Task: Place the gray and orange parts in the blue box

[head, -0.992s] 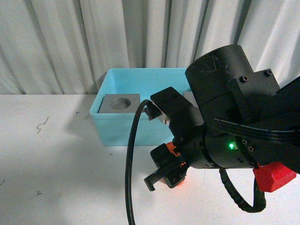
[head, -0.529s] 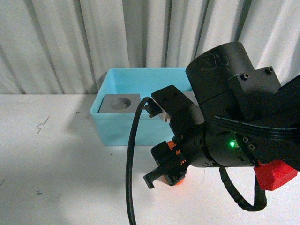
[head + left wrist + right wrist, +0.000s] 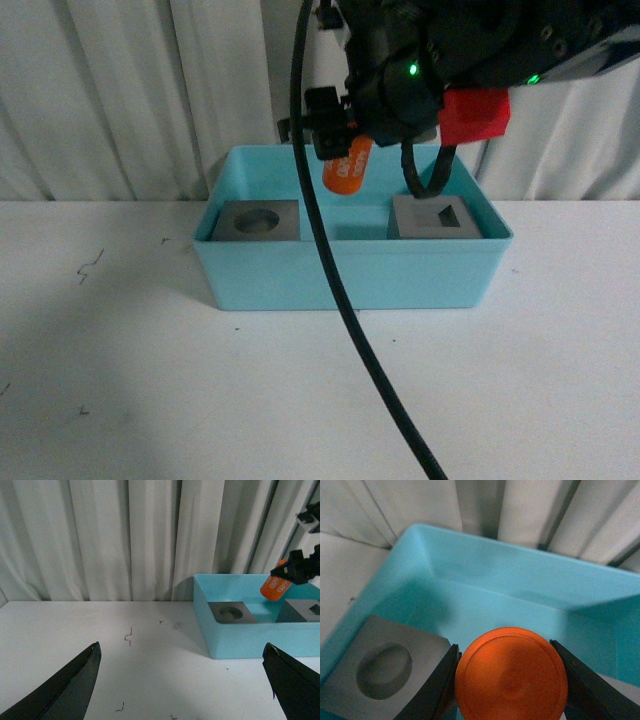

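Cylinder [image 3: 347, 170] clamped in my right gripper [image 3: 340, 150] above the box [image 3: 350, 275] holding both cubes [image 3: 258, 220]; left gripper [image 3: 185, 680] spread open.

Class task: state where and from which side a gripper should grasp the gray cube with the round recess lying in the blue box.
Grip the gray cube with the round recess across two opposite flat side faces, coming from above. Its recess faces up and the blue box walls block side approaches. This is a judgement.
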You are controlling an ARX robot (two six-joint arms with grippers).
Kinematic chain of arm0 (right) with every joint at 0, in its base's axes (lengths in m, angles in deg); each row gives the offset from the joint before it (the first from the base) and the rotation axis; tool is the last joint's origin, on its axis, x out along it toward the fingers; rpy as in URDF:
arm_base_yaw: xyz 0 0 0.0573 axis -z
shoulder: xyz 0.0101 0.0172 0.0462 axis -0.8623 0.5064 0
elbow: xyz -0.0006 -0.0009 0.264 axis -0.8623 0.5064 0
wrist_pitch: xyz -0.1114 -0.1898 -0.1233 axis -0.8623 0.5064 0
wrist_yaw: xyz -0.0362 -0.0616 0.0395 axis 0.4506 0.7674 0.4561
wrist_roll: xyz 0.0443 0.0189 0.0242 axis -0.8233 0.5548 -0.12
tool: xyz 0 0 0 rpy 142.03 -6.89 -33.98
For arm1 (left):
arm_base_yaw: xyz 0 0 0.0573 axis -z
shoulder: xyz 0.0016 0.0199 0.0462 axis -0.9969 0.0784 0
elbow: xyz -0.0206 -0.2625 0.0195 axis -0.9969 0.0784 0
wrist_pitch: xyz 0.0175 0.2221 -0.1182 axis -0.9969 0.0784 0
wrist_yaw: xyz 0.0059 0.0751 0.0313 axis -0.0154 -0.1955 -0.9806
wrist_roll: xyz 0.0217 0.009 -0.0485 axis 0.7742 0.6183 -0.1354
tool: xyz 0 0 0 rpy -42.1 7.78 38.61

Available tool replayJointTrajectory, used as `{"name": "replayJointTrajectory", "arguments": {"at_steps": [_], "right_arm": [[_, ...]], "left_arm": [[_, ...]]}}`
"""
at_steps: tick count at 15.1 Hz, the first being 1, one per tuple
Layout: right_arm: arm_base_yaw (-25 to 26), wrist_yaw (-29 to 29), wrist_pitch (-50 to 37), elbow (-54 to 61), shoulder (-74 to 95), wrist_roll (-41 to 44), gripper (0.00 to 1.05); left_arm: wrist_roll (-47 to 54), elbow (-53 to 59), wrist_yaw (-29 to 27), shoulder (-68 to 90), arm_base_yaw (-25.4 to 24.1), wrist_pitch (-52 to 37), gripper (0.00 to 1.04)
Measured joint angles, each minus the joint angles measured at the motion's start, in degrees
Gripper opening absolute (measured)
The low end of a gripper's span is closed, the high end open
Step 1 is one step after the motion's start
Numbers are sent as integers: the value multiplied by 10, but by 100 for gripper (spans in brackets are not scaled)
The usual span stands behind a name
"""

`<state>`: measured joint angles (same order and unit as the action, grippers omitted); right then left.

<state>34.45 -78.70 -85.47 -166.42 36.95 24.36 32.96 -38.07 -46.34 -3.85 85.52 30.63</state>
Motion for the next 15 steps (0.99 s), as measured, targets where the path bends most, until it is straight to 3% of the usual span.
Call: {"name": "replayJointTrajectory", "arguments": {"at_steps": [15], "right_arm": [[-16, 64, 17, -4, 63, -61, 48]], "left_arm": [[0, 0, 0, 0, 0, 0, 98]]}}
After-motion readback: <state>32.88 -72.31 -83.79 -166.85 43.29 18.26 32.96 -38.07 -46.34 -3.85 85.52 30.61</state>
